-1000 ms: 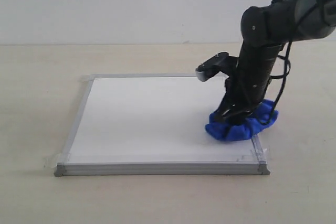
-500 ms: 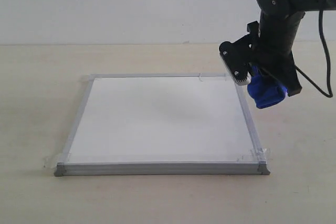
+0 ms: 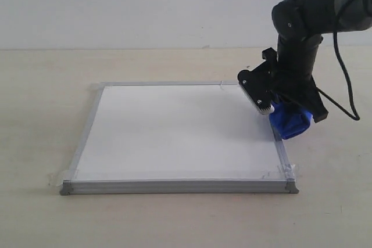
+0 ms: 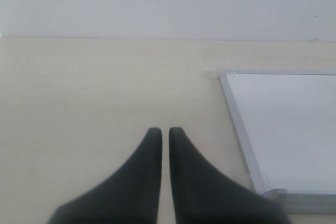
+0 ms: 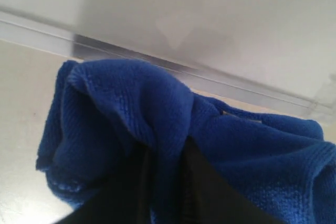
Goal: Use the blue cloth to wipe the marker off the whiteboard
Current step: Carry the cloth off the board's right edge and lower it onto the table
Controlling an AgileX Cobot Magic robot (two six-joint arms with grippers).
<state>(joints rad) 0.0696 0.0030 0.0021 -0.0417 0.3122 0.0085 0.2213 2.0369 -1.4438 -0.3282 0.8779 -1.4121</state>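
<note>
Left gripper (image 4: 160,129) sat idle low in its wrist view, dark tapered fingers drawn together on nothing. Mid-frame the whiteboard (image 3: 174,132) lay flat, smooth white in a grey metal rim, no marker line that I could see. At right, the right gripper (image 5: 165,182) clamped the plush, bunched blue cloth (image 3: 289,121) by the board's right rail; wiping looked done, so setting the cloth down seemed next

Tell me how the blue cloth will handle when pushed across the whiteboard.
Probably floppy: the blue cloth bunches and folds around the right gripper. Likely light: a single pinch holds it all. Its plush pile should drag, not slide, on the whiteboard.
</note>
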